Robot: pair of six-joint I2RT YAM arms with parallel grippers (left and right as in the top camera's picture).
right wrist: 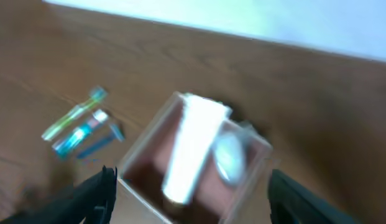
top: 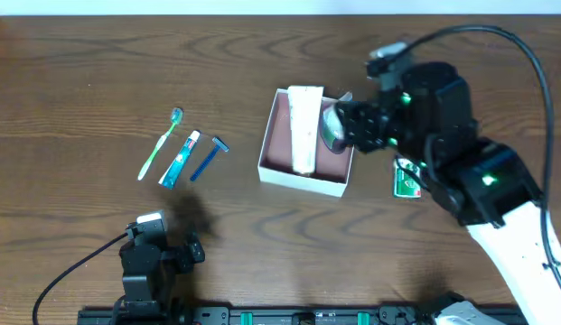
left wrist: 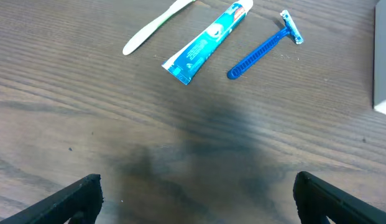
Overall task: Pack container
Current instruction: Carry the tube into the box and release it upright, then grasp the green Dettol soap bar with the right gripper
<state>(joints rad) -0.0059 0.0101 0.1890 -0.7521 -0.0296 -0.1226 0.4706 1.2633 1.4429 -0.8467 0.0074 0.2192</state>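
Observation:
The container (top: 275,170), a shallow white box with a pink-brown inside, sits mid-table. A white tube (top: 304,126) lies in it, with a small silvery-white item (top: 332,126) beside it at the right wall. The blurred right wrist view shows the container (right wrist: 138,186), the tube (right wrist: 189,149) and the item (right wrist: 230,157). My right gripper (top: 348,122) is open and empty, well above the container's right side. A toothbrush (top: 159,144), toothpaste (top: 179,160) and blue razor (top: 206,159) lie to the left. My left gripper (top: 163,253) is open and empty near the front edge.
A green and red packet (top: 406,179) lies on the table right of the container, partly under my right arm. The left wrist view shows the toothbrush handle (left wrist: 152,28), toothpaste (left wrist: 208,40) and razor (left wrist: 261,53) ahead of the open fingers, and the container's corner (left wrist: 384,68).

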